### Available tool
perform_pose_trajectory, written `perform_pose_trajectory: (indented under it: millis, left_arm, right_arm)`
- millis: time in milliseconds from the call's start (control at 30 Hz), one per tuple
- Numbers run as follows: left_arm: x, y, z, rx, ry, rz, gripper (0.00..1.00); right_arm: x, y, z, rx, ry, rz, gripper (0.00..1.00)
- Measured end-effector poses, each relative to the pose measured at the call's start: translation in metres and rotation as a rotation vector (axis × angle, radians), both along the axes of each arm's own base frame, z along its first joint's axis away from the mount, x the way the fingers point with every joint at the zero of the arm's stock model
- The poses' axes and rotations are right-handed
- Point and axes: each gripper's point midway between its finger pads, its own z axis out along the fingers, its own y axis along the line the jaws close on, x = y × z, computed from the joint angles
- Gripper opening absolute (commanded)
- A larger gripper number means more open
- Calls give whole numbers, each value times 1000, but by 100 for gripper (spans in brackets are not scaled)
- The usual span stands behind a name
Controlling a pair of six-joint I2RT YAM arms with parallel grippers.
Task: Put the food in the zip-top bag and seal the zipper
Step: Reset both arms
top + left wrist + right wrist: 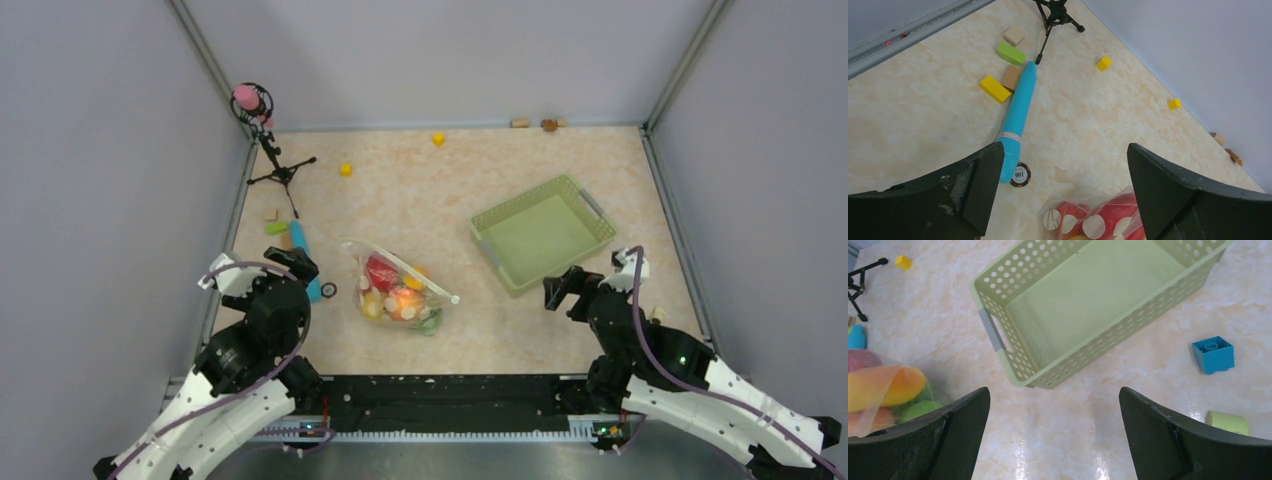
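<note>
Left gripper [1063, 148] and right gripper [1054, 391] both gape empty either side of the bag [357, 254]; food [395, 296] sits inside, but a half-pressed zipper [430, 287] could spill it

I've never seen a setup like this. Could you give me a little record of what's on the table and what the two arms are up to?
Bag: zip-top bag lying on the table, between the arms
Contents: food inside it, in red, yellow, orange and green
Seal: cannot tell whether the mouth is closed
Basket: green basket, empty, right of the bag
Left arm: left gripper open, holding nothing, near a blue tube
Right arm: right gripper open, holding nothing, beside the basket
</note>
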Motion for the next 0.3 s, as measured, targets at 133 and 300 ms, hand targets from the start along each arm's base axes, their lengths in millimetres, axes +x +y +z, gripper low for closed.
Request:
perform_pose_trajectory:
  millis: [133, 300]
  left_arm:
    - [6, -6, -3, 30, 26, -15, 98]
    - [10, -12, -8, 52, 53, -26, 98]
  right_arm:
    - [-2, -9, -5, -12, 12, -30, 99]
    - [-5, -16, -4, 18, 5, -52, 99]
